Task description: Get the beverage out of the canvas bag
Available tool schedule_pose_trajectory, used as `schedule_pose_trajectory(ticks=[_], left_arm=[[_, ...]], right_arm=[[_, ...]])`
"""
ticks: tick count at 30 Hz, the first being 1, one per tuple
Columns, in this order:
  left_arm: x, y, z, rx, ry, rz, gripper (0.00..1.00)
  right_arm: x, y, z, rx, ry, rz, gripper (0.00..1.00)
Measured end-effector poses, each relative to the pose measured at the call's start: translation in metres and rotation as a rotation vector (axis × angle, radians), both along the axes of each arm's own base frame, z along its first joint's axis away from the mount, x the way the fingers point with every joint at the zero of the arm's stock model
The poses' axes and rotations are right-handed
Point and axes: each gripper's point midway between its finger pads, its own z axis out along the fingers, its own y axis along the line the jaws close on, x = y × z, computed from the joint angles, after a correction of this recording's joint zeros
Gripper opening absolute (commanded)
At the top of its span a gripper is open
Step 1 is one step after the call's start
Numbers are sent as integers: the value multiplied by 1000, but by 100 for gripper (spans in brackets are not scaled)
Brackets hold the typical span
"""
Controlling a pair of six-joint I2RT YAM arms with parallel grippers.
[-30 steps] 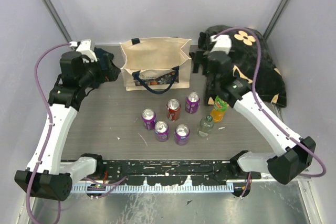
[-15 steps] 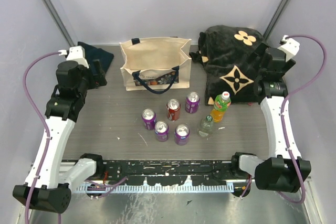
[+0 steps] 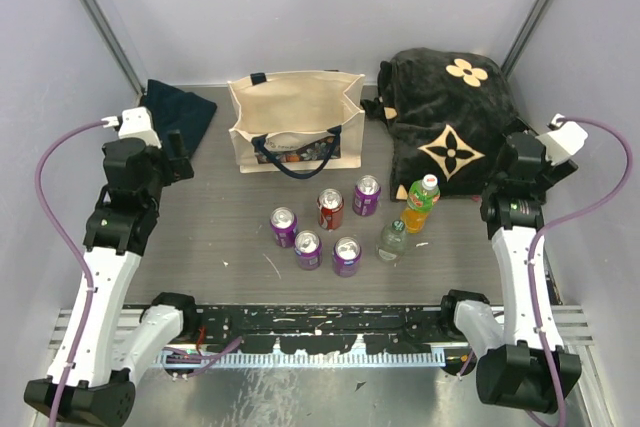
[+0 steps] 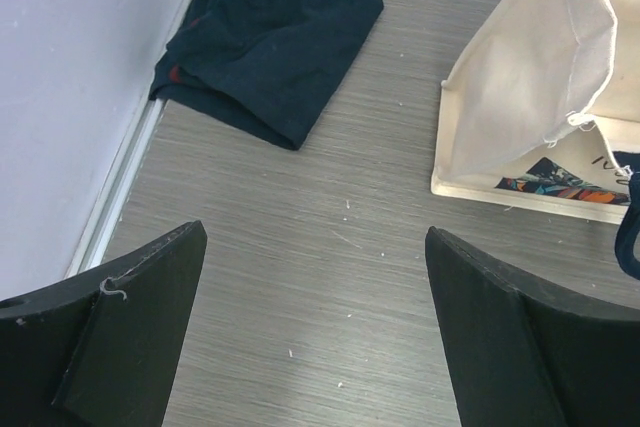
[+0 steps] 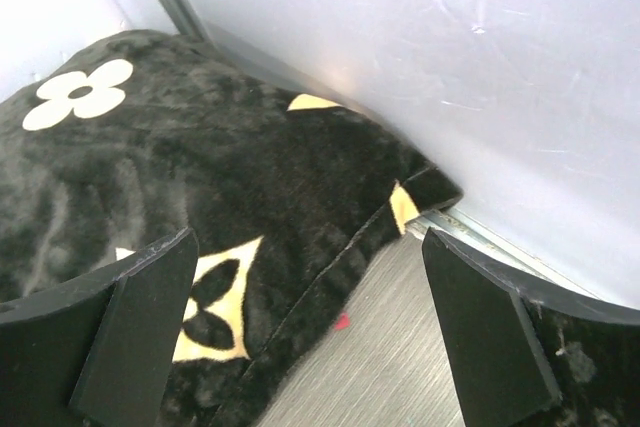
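Observation:
The cream canvas bag (image 3: pixel 295 122) with navy handles stands upright and open at the back centre, and its corner shows in the left wrist view (image 4: pixel 530 77). I see no beverage inside its open top. Several cans stand in front of it, such as a red can (image 3: pixel 330 208) and a purple can (image 3: pixel 284 226), along with a clear bottle (image 3: pixel 391 239) and an orange bottle (image 3: pixel 417 205). My left gripper (image 3: pixel 176 150) (image 4: pixel 313 237) is open and empty over bare table, left of the bag. My right gripper (image 3: pixel 512 152) (image 5: pixel 306 239) is open and empty at the far right.
A black fabric bag with tan flowers (image 3: pixel 450 137) (image 5: pixel 200 177) lies at the back right, under my right gripper. A dark navy cloth (image 3: pixel 178 112) (image 4: pixel 270 37) lies in the back left corner. Walls close in on the left, right and back.
Both arms have pulled away from the canvas bag. The left arm drew back toward the near left. The right arm swung from beside the bag out to the far right.

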Motion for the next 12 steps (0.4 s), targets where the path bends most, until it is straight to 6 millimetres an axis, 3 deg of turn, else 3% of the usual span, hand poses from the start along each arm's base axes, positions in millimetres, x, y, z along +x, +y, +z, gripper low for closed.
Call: schedule_pose_trajectory(ticks=[5, 12], left_arm=[[-8, 7, 3, 9, -24, 31, 98], [-14, 15, 0, 21, -28, 76, 98]], right_arm=[[-17, -7, 1, -17, -32, -59, 100], [-19, -9, 1, -23, -30, -80, 100]])
